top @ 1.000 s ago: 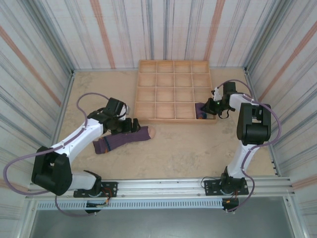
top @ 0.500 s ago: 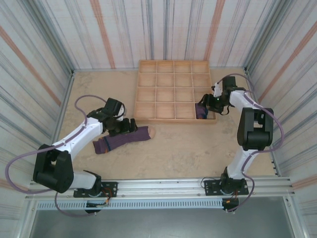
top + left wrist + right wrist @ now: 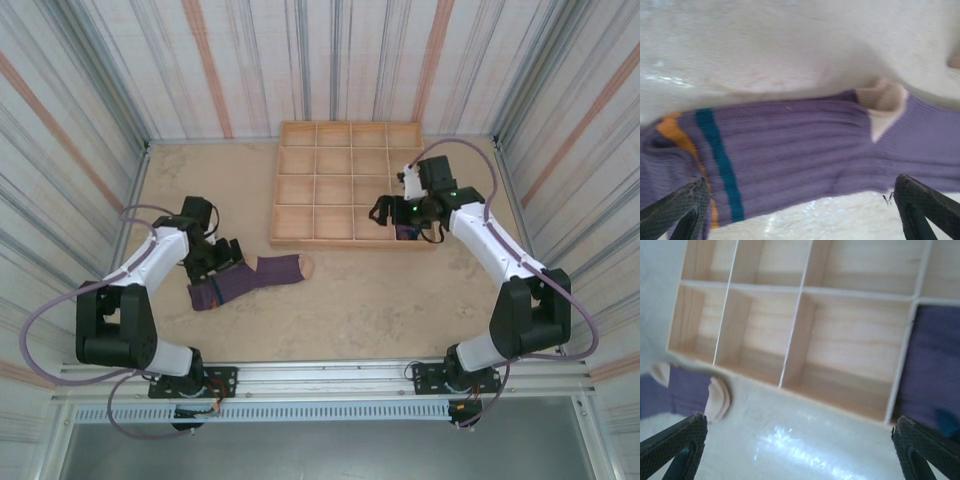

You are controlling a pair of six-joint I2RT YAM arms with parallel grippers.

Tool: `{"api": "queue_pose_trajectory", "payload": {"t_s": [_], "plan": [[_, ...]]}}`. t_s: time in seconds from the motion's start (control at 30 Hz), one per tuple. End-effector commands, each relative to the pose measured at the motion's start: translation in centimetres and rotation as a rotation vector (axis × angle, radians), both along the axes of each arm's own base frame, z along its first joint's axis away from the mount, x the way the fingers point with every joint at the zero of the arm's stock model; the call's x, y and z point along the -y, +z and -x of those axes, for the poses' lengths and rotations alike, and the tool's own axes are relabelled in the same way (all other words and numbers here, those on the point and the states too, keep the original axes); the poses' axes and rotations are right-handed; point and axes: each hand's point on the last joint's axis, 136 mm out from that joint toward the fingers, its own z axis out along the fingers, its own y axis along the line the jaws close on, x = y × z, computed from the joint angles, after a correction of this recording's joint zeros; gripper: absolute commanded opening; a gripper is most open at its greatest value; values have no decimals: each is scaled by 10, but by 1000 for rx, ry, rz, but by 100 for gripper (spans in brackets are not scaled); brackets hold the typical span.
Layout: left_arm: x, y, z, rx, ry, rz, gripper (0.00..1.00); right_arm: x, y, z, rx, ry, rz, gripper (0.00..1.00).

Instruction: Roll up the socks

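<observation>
A purple sock (image 3: 255, 279) lies flat on the table, peach toe (image 3: 305, 266) to the right and cuff to the left. My left gripper (image 3: 218, 258) hovers open just above its cuff end. In the left wrist view the sock (image 3: 800, 150) shows orange and teal bands at the left and a peach patch (image 3: 885, 97), with the open left gripper (image 3: 800, 212) spanning it. A rolled purple sock bundle (image 3: 405, 232) sits in the near-right compartment of the wooden tray (image 3: 350, 125). My right gripper (image 3: 405, 216) hangs open over it, holding nothing. The right wrist view shows the bundle (image 3: 935, 380) in that compartment.
The tray's dividers (image 3: 795, 335) form several shallow compartments. Its near rim stands between the bundle and the flat sock, whose toe (image 3: 717, 397) shows at the left of the right wrist view. Striped walls close in the table on three sides.
My right gripper has opened, let go of the bundle in the tray compartment and shifted left. My left gripper has moved left along the flat sock toward its cuff.
</observation>
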Motion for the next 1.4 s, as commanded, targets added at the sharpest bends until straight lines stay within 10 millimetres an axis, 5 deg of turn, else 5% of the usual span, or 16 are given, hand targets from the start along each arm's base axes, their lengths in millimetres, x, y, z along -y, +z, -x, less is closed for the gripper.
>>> {"api": "queue_pose_trajectory", "payload": {"t_s": [0.0,0.2,0.47,1.37], "plan": [[-20,-2,-1,-18,44,-57,98,-16,-5,24,-16,2,28,99],[-46,-7,-17,-7,102,-121,99,-46,-30,57,-49,67,15,99],[-67,-17,-29,-6,161,-159,99,-56,-50,79,-92,106,19,99],[-38,-49,27,-117,239,-78,99,-51,-52,91,-92,115,50,99]]}}
